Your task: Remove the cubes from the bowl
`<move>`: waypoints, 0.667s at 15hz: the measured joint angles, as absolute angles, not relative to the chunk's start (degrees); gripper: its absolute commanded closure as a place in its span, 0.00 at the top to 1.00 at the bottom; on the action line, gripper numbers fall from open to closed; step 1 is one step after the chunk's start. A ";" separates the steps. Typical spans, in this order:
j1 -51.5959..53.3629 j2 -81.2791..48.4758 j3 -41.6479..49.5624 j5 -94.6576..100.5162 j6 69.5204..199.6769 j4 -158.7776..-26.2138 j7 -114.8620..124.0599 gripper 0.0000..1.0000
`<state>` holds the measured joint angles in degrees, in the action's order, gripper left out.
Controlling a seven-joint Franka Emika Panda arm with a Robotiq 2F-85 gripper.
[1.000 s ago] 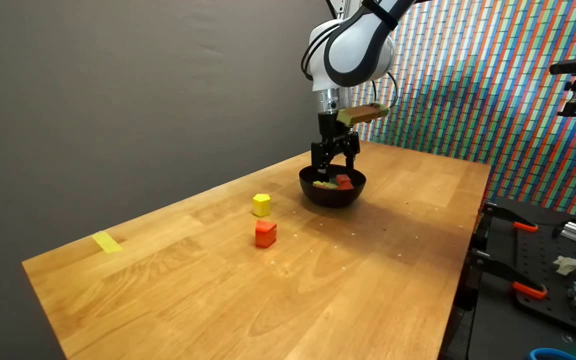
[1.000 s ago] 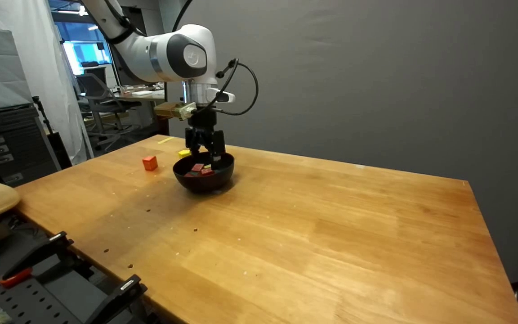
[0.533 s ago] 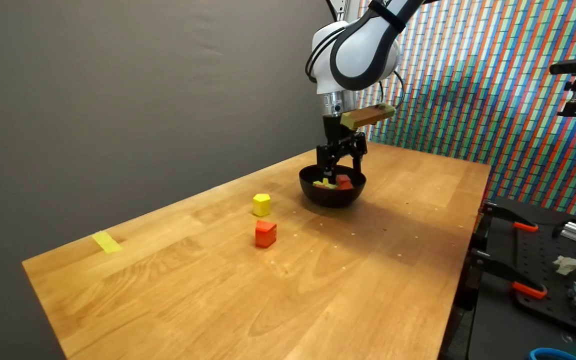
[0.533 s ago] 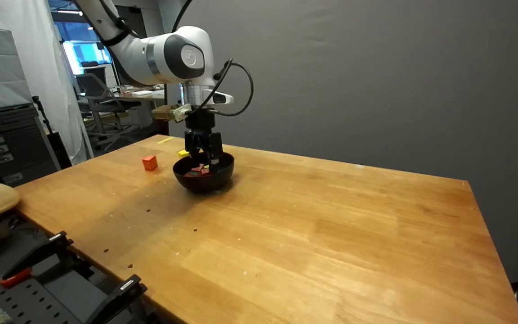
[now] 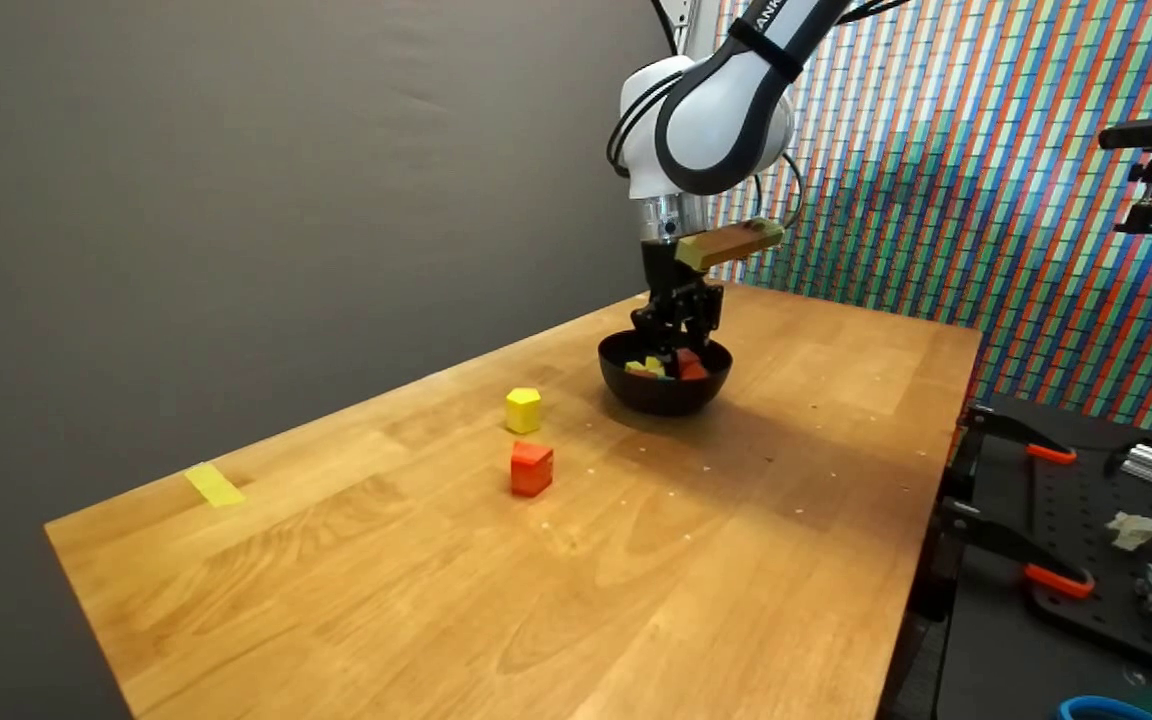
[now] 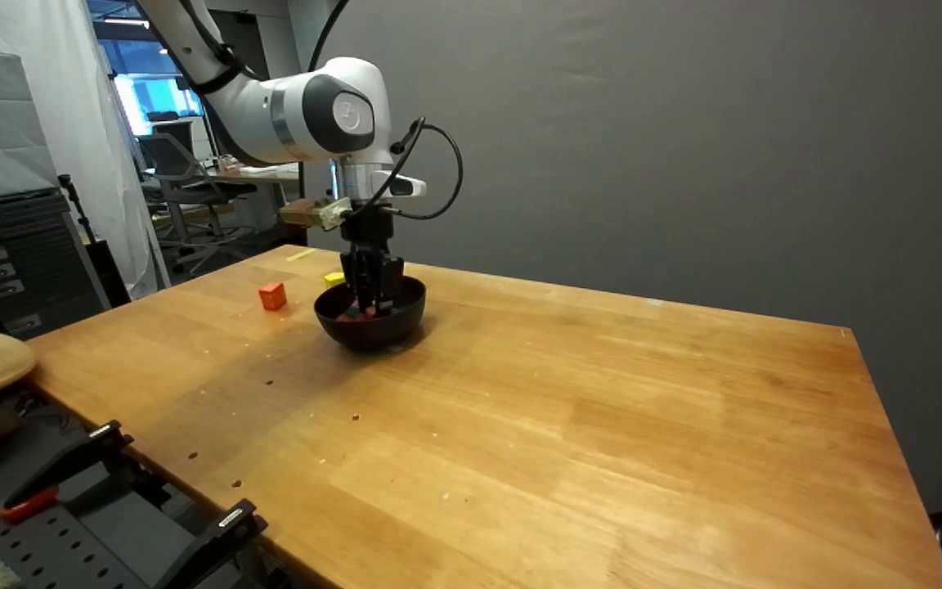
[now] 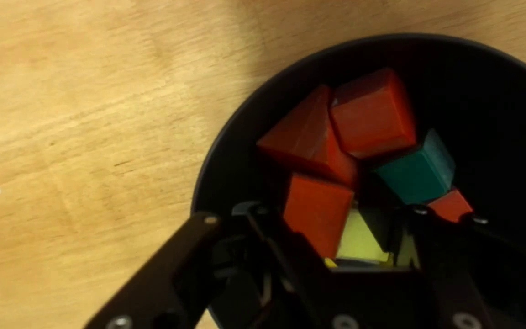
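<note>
The black bowl (image 5: 664,390) stands on the wooden table with several cubes inside. In the wrist view a red-orange cube (image 7: 320,208) and a pale yellow cube (image 7: 361,240) lie in the gap of my gripper (image 7: 329,230). A red cube (image 7: 375,119), a red wedge-shaped block (image 7: 306,130) and a green block (image 7: 418,176) sit farther up in the bowl. My fingers reach down into the bowl, partly closed; their tips are dark, so whether they grip anything is hidden. Outside the bowl rest a yellow block (image 5: 523,410) and a red cube (image 5: 531,468).
A flat yellow tape strip (image 5: 214,484) is stuck near the table's corner. Black clamps with orange handles (image 5: 1056,580) sit beside the long table edge. A grey wall (image 6: 643,164) runs behind the table. The bowl's rim (image 7: 203,183) surrounds my fingers closely.
My gripper has sunk deeper into the bowl, and its fingers have drawn closer together from wide apart. The bowl and the two blocks on the table have stayed put.
</note>
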<state>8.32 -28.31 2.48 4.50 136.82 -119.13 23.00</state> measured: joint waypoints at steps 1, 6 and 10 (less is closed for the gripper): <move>8.32 -28.44 2.51 4.50 137.08 -118.94 23.00 0.11; 8.29 -27.05 3.36 4.53 139.41 -119.30 22.98 0.15; 7.93 -18.45 6.08 5.89 144.47 -125.59 23.77 0.15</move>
